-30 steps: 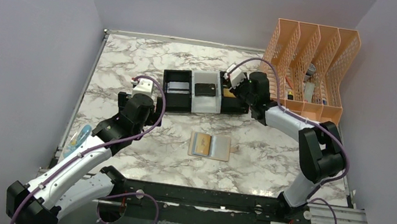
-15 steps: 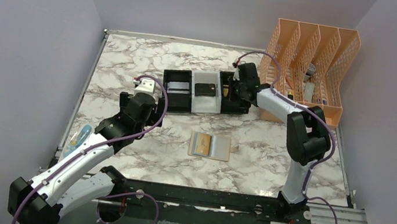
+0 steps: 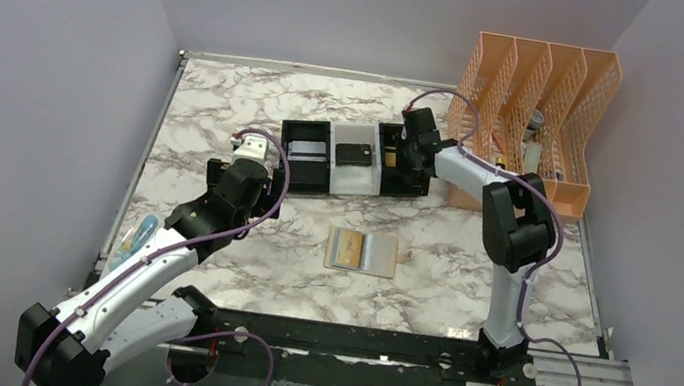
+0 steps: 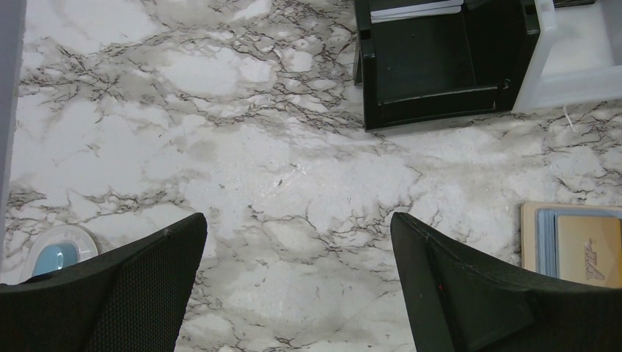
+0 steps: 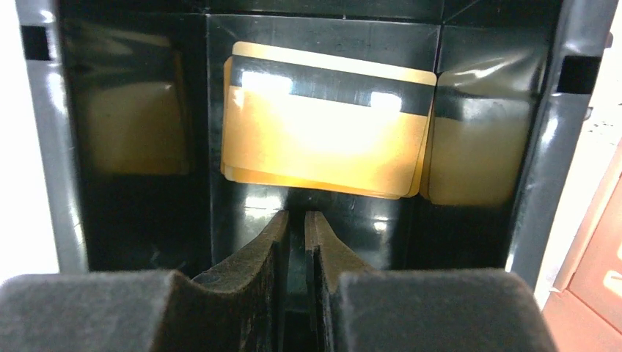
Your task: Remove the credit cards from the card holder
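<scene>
We read this as robot lab test cell: plain lilac walls (image 3: 44, 60) box in marble-print table (image 3: 227, 116); two arms (image 3: 151, 262) bolted to black rail (image 3: 348, 338), purple cables (image 3: 284, 185) exposed.

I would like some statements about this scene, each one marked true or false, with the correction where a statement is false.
1. The left end effector is open and holds nothing. True.
2. The card holder is empty. False: a gold card sits in its left panel, as the top view shows it.
3. The right end effector grips a card. False: its fingers are nearly together with nothing between them, and the stacked gold cards lie in the black bin beyond the tips.
4. A dark card lies in the white bin. True.
</scene>
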Tool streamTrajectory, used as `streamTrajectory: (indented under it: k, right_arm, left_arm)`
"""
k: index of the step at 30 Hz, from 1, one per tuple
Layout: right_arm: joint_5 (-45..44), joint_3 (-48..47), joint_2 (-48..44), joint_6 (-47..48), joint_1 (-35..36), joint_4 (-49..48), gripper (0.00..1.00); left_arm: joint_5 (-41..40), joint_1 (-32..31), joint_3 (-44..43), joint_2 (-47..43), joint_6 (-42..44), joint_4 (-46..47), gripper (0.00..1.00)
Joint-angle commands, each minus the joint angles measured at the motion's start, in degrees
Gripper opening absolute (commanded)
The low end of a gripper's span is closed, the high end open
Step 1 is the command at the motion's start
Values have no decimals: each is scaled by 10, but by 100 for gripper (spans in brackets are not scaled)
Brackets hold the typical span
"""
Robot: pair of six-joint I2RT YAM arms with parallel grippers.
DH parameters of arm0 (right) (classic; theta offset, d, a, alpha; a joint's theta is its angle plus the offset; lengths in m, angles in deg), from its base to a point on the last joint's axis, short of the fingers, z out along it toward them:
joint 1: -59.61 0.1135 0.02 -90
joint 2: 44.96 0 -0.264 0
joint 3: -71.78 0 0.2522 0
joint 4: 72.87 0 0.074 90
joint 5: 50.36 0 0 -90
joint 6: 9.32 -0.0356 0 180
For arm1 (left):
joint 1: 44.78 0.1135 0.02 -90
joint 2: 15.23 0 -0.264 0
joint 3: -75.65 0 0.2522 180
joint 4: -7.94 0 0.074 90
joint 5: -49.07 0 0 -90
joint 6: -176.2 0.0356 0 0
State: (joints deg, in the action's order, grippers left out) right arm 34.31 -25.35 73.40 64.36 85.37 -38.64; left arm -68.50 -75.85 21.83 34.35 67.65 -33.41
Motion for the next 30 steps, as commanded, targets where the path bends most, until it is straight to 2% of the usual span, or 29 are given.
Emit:
streamTrajectory:
  k: [1,14,19,25,30]
  right_arm:
    - [-33,-23,26,-8,-2,-11,14]
    - [-67,-18,59,-22,-2,-52,15]
    - [-43,-5,60,-24,-2,-75,20]
    - [-32,-1,60,-18,-2,-77,21]
    - [-30,1,51,-3,-2,-75,21]
  left_arm:
    - [11,5,-15,0,1,4,99]
    - [13,7,-15,1,1,4,99]
    - [14,7,-15,2,1,3,99]
    - [18,8,-16,2,1,4,99]
    - [55,13,-11,15,-6,11,99]
